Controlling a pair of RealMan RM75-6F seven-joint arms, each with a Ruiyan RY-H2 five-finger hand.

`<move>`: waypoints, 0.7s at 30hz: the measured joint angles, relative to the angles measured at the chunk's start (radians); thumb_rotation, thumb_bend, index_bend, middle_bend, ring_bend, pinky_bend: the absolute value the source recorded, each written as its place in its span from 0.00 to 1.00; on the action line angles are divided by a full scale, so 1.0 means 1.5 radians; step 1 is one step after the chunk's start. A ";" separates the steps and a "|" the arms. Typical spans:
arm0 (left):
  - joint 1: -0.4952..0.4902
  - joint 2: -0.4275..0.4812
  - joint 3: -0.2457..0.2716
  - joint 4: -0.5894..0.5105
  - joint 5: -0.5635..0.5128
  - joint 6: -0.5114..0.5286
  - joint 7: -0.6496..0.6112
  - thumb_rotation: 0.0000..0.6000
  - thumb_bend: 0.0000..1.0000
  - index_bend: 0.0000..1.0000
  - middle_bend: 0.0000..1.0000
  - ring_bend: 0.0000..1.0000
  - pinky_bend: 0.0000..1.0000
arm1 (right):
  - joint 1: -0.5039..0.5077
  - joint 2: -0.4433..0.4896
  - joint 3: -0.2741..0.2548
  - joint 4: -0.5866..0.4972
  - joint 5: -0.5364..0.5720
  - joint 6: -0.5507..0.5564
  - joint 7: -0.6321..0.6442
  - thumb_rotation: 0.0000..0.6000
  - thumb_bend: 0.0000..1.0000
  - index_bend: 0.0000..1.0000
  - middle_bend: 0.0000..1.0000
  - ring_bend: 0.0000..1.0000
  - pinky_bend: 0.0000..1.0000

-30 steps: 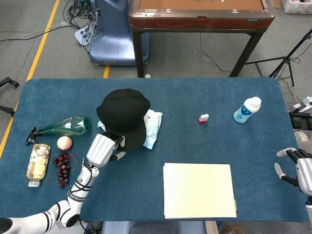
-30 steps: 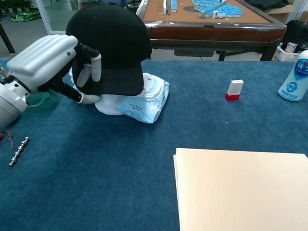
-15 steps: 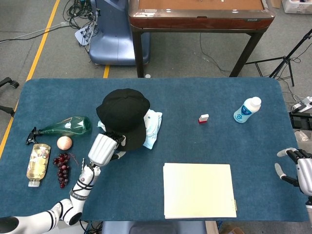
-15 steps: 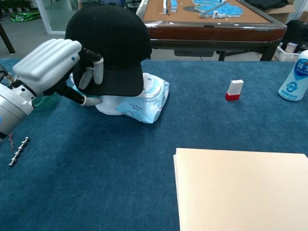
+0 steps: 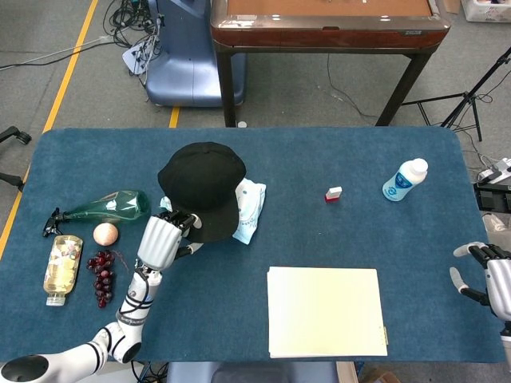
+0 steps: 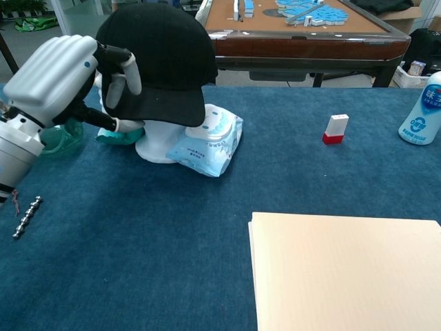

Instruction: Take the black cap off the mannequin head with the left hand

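**Blue table, cap still on mannequin head, left hand at the brim**

Blue felt-covered table (image 5: 359,183) on a grey floor, with a dark wooden table (image 5: 327,24) standing behind it.

- Black cap (image 6: 162,58): sits on the white mannequin head (image 6: 158,141), left of table centre, tilted with the brim low at the front.
- Left hand (image 6: 62,76): at the cap's left front edge. Fingers (image 6: 117,83) curl over the brim from above and the thumb reaches in below it, so the brim is pinched between them.
- Right hand (image 5: 489,275): at the right table edge, well apart from everything; fingers spread and slightly bent, holding nothing.
- Pale blue wet-wipe packet (image 6: 210,141): leans against the mannequin head's right side; its print is too small to read.
- White bottle with blue label (image 5: 405,179): far right, upright; label characters not legible.
- Small red-and-white block (image 6: 335,129): upright, between the packet and the bottle.
- Cream folder (image 5: 326,311): flat at the near edge.
- Far left group: green spray bottle (image 5: 104,207) on its side, clear bottle of yellowish liquid (image 5: 62,267), a peach-coloured fruit (image 5: 105,234), dark grapes (image 5: 102,275).
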 measured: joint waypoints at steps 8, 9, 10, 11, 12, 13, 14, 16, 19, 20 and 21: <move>-0.005 -0.013 0.001 0.035 0.006 0.030 -0.041 1.00 0.00 0.43 0.73 0.61 0.78 | 0.000 -0.001 0.000 0.000 0.000 -0.001 -0.003 1.00 0.36 0.44 0.44 0.38 0.45; -0.005 -0.014 0.001 0.037 0.006 0.031 -0.043 1.00 0.00 0.44 0.73 0.61 0.78 | 0.000 -0.001 0.000 0.000 0.000 -0.001 -0.002 1.00 0.36 0.44 0.44 0.38 0.45; -0.005 -0.015 0.002 0.039 0.006 0.032 -0.045 1.00 0.00 0.44 0.73 0.61 0.78 | 0.000 0.000 0.000 0.000 0.000 -0.001 -0.002 1.00 0.36 0.44 0.44 0.38 0.45; -0.005 -0.015 0.003 0.040 0.005 0.032 -0.047 1.00 0.00 0.44 0.73 0.61 0.78 | 0.000 0.000 0.000 0.000 0.000 -0.001 -0.002 1.00 0.36 0.44 0.44 0.38 0.45; -0.006 -0.016 0.003 0.041 0.005 0.033 -0.048 1.00 0.00 0.45 0.73 0.61 0.78 | 0.000 0.000 0.000 0.000 0.000 -0.001 -0.002 1.00 0.36 0.44 0.44 0.38 0.45; -0.006 -0.016 0.004 0.042 0.004 0.034 -0.049 1.00 0.01 0.45 0.74 0.61 0.78 | 0.000 0.000 0.000 0.000 0.000 -0.001 -0.002 1.00 0.36 0.44 0.44 0.38 0.45; -0.006 -0.016 0.004 0.043 0.004 0.035 -0.050 1.00 0.02 0.45 0.74 0.61 0.78 | 0.000 0.000 0.000 0.000 0.000 -0.001 -0.002 1.00 0.36 0.44 0.44 0.38 0.45; -0.006 -0.016 0.006 0.044 0.004 0.037 -0.053 1.00 0.06 0.44 0.74 0.61 0.78 | 0.000 0.000 0.000 0.000 0.000 -0.001 -0.001 1.00 0.36 0.44 0.44 0.38 0.45; -0.005 -0.015 0.008 0.045 0.003 0.038 -0.055 1.00 0.13 0.42 0.74 0.61 0.78 | 0.000 0.000 0.000 0.000 0.001 -0.002 -0.001 1.00 0.36 0.44 0.44 0.38 0.45; -0.005 -0.015 0.008 0.045 0.002 0.038 -0.055 1.00 0.14 0.41 0.74 0.61 0.78 | 0.000 0.000 0.000 0.001 0.001 -0.002 -0.001 1.00 0.35 0.44 0.44 0.38 0.45; -0.005 -0.014 0.009 0.045 0.002 0.038 -0.056 1.00 0.15 0.40 0.74 0.61 0.78 | 0.001 0.000 0.000 0.001 0.001 -0.002 -0.001 1.00 0.35 0.44 0.44 0.38 0.45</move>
